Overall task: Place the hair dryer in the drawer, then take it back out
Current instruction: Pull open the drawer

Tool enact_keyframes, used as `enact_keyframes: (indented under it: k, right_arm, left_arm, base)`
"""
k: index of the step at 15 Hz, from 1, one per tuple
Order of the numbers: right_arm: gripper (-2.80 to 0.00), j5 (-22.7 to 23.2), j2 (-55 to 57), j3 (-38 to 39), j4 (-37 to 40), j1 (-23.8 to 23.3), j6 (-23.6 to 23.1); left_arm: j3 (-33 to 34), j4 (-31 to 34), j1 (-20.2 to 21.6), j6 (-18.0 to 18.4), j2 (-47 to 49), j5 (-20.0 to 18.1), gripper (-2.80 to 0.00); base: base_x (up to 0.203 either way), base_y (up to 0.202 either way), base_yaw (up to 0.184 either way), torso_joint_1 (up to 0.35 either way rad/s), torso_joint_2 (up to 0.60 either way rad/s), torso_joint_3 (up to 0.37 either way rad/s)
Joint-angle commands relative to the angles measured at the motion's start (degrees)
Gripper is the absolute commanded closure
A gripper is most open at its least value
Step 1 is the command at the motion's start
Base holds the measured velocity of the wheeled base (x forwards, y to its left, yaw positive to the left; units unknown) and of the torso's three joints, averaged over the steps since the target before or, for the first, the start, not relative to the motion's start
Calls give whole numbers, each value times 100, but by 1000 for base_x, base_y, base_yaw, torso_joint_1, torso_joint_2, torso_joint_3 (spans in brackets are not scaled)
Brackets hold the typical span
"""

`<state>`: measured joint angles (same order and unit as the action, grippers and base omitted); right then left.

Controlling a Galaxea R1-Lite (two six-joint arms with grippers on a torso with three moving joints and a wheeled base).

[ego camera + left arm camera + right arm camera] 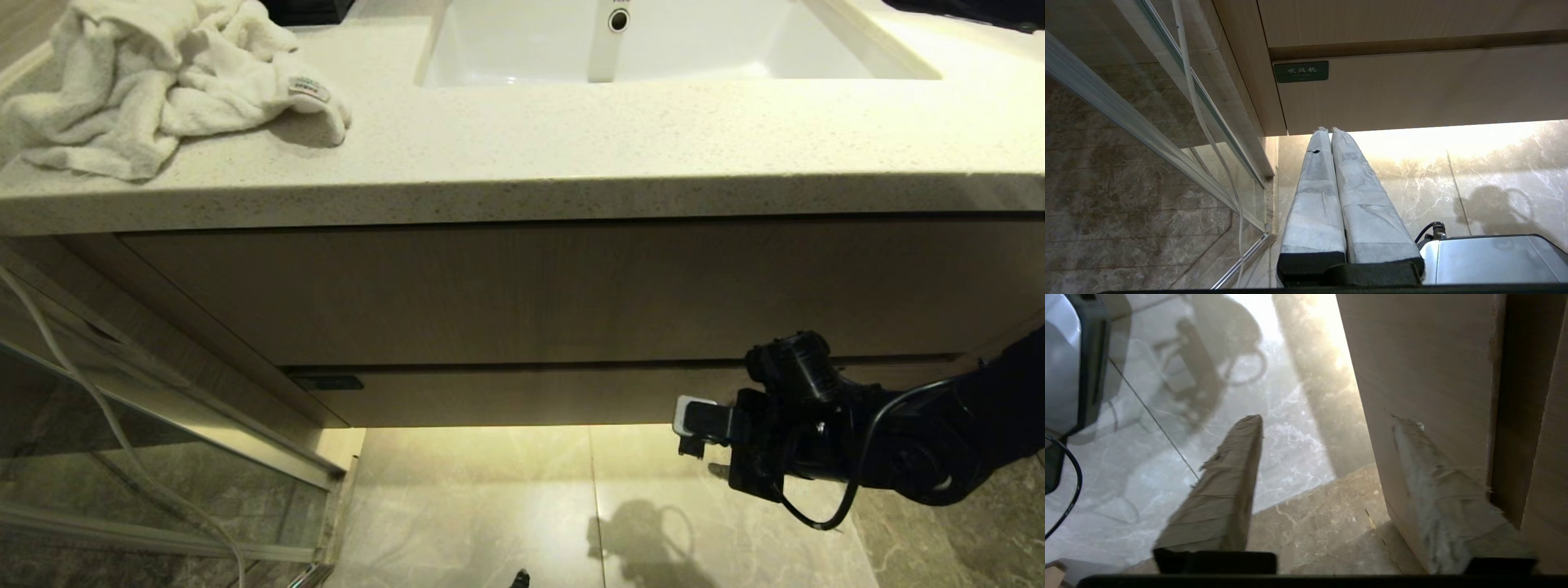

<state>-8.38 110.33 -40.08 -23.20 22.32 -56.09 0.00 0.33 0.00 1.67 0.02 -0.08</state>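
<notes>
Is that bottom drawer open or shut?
Shut: the drawer front sits level with the panel above, only a thin gap between.

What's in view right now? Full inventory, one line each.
towel: 1, white, crumpled on the countertop's left end
countertop: 1, speckled cream, across the top
sink: 1, white basin, set into the countertop
upper panel: 1, beige wood-grain, under the countertop
drawer: 1, beige wood-grain, closed, below the panel
label: 1, dark green, drawer front's left corner
cable: 1, white, hanging by the glass at left
floor: marble tile, lit under the drawer
hair dryer: none visible
left tool: shut, parked low, pointing at the drawer's left end
right tool: open, empty, at the drawer's right end
</notes>
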Motion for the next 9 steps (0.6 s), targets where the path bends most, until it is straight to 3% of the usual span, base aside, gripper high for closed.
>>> enact_keyframes:
  k: [1,4,7,9]
  right_arm:
    - [-280,-149,-248,199,-126,-100,-34]
    - [-280,-387,33,361,-622,-117,-39]
    - [-280,-432,853,416,-2473,-129,-56]
    - [-280,-461,1222,443,-3084,-131,-109]
  left_arm:
    - [9,2,0,0,6,-1,0]
    - [9,2,0,0,6,-1,0]
    - [2,2,0,0,6,-1,0]
    - [9,2,0,0,6,-1,0]
  base:
    - [0,0,0,0,0,0]
    - [0,0,0,0,0,0]
    - [0,0,0,0,0,0]
    - [0,0,0,0,0,0]
